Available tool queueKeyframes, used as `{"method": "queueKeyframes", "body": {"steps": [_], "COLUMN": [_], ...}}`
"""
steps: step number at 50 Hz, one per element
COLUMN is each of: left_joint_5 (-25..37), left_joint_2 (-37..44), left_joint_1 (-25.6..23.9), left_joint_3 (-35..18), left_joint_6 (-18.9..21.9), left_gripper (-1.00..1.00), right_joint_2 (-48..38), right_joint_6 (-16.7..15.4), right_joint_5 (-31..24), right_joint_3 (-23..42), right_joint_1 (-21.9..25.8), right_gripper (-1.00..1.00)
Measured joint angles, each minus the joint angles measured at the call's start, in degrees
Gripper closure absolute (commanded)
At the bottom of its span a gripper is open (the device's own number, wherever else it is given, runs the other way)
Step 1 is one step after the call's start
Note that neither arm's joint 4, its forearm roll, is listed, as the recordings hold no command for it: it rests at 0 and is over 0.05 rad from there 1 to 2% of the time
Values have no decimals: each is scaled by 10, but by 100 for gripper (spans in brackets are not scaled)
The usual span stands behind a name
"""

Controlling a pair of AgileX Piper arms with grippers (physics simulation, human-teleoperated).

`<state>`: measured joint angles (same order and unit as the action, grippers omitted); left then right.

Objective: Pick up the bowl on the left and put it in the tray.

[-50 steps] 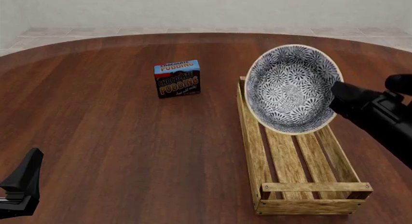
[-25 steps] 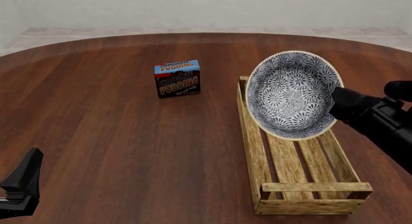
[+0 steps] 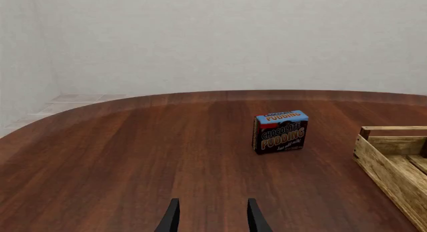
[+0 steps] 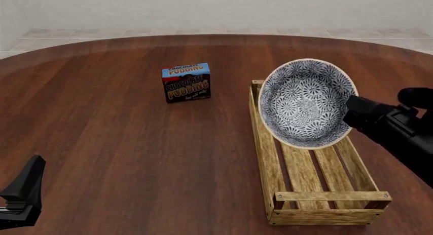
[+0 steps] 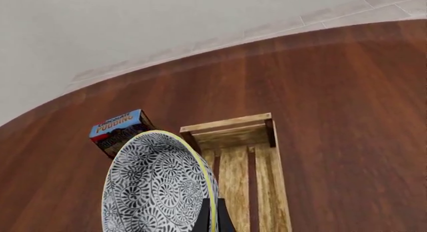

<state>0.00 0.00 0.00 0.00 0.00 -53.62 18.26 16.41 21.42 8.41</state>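
The right tool [image 4: 353, 109] pinches the bowl [image 4: 308, 104] by its rim, one finger inside and one outside, as the right wrist view shows at the lower edge of its frame. That edge grip explains why the bowl hangs tilted on its side, its patterned hollow facing the front camera in the right half of the frame, over the far end of the tray [image 4: 269, 159]. Whether it touches the slats I cannot tell. The tilt probably has to ease before release, or the bowl may roll. It is glazed ceramic, round, with dense blue-grey flowers and a thin yellowish rim. The tray is pale slatted wood, long, low-sided, with corner posts. The left tool [image 3: 212, 218] sits idle at the lower left, fingers parted on nothing. A glossy pudding box [image 4: 186, 82] stands upper centre on the dark plank-grained bench [image 4: 115, 139].
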Motion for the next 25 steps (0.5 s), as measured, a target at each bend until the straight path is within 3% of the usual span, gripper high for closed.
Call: {"method": "queueKeyframes", "body": {"steps": [25], "left_joint_5": [0], "left_joint_2": [0], "left_joint_1": [0], "left_joint_3": [0], "left_joint_6": [0], "left_gripper": [-100], "right_joint_2": [-3], "right_joint_6": [-1], "right_joint_5": [0], "right_joint_3": [-5], "right_joint_1": [-4], "right_gripper": [100]}}
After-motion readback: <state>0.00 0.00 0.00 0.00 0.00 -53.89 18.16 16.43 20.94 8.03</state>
